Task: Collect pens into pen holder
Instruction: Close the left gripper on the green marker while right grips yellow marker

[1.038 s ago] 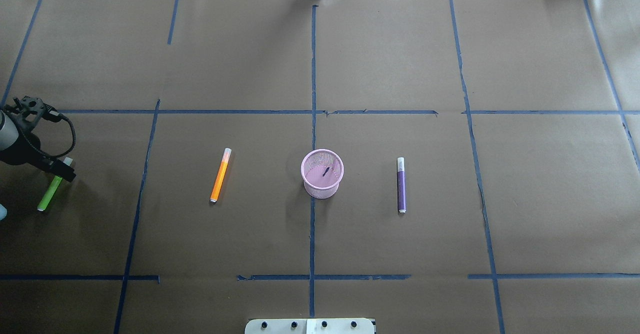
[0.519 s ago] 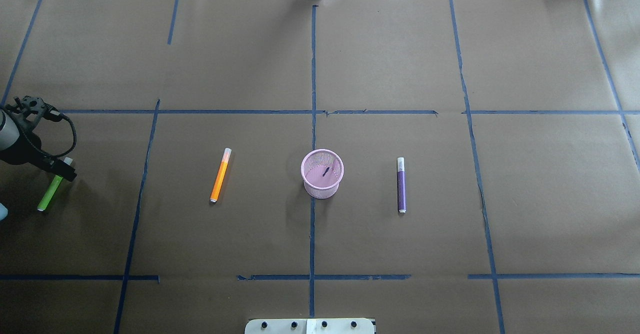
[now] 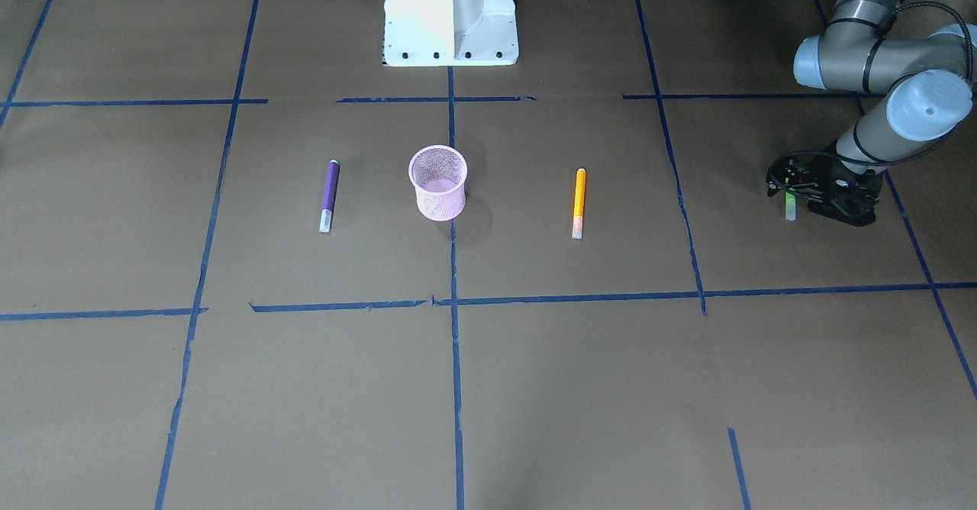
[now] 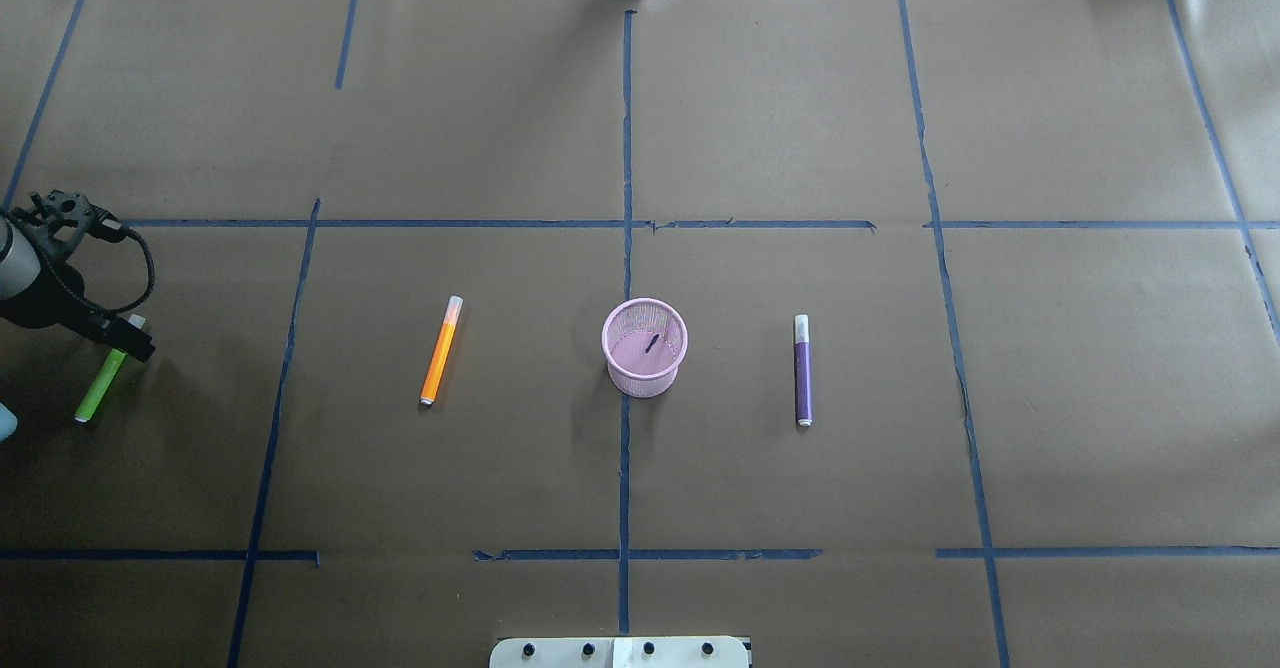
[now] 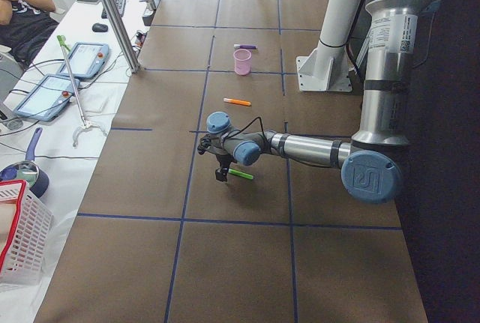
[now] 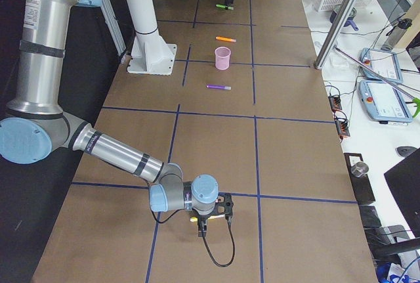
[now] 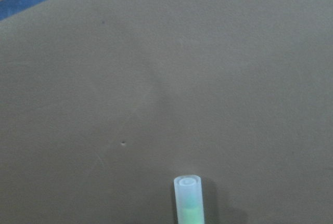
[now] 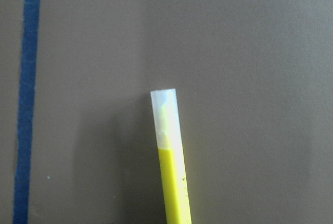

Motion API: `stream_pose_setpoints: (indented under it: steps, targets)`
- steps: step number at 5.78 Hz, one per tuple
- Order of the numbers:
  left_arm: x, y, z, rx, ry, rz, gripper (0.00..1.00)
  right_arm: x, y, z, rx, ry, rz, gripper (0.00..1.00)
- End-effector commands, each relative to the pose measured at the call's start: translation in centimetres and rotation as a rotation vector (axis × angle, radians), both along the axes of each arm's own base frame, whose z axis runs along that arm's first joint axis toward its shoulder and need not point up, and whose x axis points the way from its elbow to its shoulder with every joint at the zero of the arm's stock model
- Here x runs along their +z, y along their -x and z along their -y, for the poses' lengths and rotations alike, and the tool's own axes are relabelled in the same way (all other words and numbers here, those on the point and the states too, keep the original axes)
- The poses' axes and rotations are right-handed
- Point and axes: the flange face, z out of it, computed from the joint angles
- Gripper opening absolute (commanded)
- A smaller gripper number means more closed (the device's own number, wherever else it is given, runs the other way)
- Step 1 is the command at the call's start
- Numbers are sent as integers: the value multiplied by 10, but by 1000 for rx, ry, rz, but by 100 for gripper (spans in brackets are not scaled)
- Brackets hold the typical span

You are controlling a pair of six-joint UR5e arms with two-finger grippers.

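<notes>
The pink mesh pen holder (image 4: 645,348) stands upright at the table's middle. The orange pen (image 4: 441,350) lies to its left and the purple pen (image 4: 802,370) to its right, both flat on the paper. The green pen (image 4: 98,388) lies at the far left. My left gripper (image 4: 128,336) is down over its pale cap end (image 7: 188,198); it is open. My right gripper (image 6: 203,220) is out of the overhead view, low over a yellow pen (image 8: 171,167); it is open.
The robot's white base (image 3: 450,14) stands at the table's near edge, in front of the holder. Blue tape lines (image 4: 625,148) cross the brown paper. Tablets and a basket (image 5: 22,225) sit on a side bench off the table.
The left wrist has stayed in place over the green pen. No pen and not the holder has moved.
</notes>
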Motion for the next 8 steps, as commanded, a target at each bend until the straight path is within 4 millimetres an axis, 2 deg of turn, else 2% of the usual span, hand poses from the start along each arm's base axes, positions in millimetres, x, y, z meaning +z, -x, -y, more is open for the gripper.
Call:
stream_pose_setpoints:
  steps: [1, 2, 3, 4, 5, 8]
  targets:
    - [-1, 0, 1, 0, -2, -1, 100, 0, 3, 1, -8, -8, -1, 100]
    - [-1, 0, 1, 0, -2, -1, 100, 1, 3, 0, -8, -5, -2, 100]
    - [-2, -1, 1, 0, -3, -2, 95, 2, 3, -1, -8, -3, -2, 100]
    - [-2, -1, 1, 1, -3, -1, 85, 2, 3, -1, -8, -3, -1, 100]
    - [-6, -1, 1, 1, -10, -7, 82, 2, 3, -1, -8, -3, 0, 100]
    - [-9, -1, 1, 1, -13, -9, 56, 3, 3, -2, -8, -2, -1, 100]
